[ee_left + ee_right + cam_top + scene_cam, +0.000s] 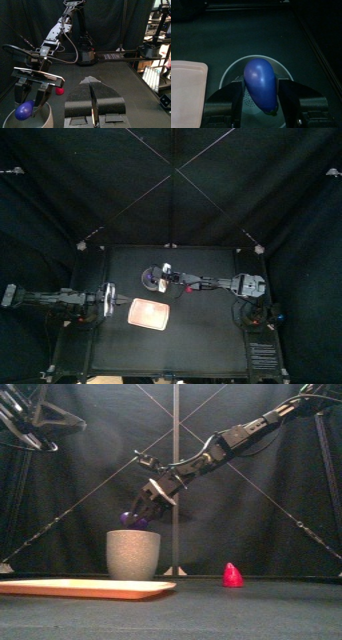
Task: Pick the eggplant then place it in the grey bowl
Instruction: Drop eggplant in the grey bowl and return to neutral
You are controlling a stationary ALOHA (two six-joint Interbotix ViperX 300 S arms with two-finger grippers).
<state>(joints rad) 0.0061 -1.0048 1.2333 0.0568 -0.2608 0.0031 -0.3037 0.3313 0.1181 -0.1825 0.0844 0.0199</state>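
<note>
Eggplant (261,85), smooth glossy purple teardrop, in the right tool's (142,510) pinch over the grey bowl (132,556)

We see the right arm (234,434) built of slim black segments joined by pale grey joints. The right gripper (31,95) has two black jaws under a white cross-plate (39,75). The left arm (34,424) is black as well; the left gripper (92,82) shows us broad dark grey jaws.
</note>
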